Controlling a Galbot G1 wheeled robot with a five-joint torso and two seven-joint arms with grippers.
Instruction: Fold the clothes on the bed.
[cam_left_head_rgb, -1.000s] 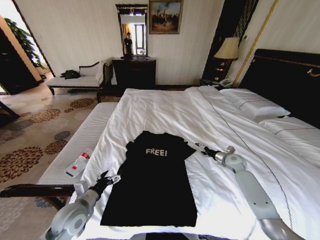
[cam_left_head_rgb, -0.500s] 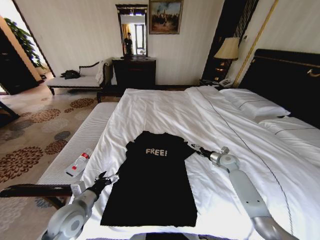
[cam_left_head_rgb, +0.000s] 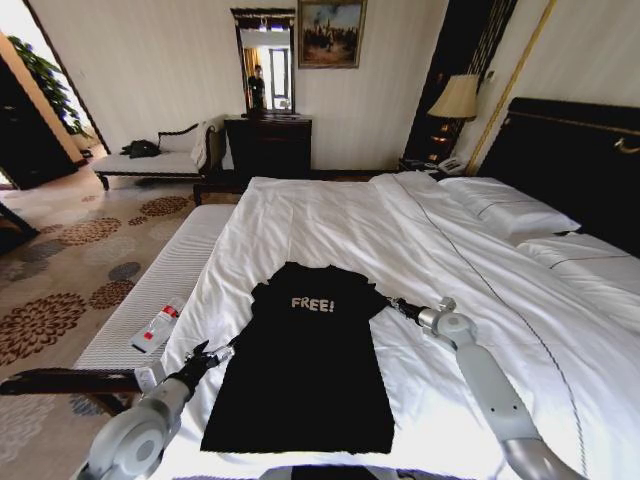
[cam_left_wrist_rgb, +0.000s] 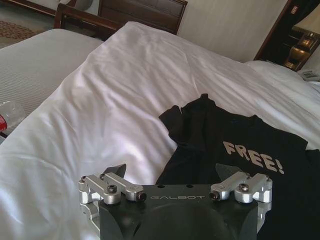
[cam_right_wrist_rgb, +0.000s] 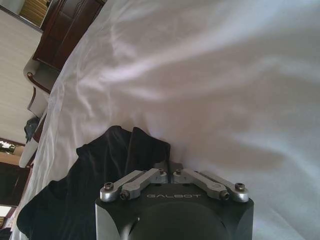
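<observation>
Fingers of the left gripper (cam_left_wrist_rgb: 172, 176) stand spread apart just above the T-shirt's (cam_left_head_rgb: 305, 360) left edge, near its middle, while those of the right gripper (cam_right_wrist_rgb: 167, 170) are drawn together at the tip of the shirt's right sleeve (whether cloth is caught between them I cannot tell). Black, with white "FREE!" lettering (cam_left_head_rgb: 312, 304) across the chest, the shirt lies flat and face up on the white duvet (cam_left_head_rgb: 400, 240) near the foot of the bed (cam_left_head_rgb: 570, 150).
</observation>
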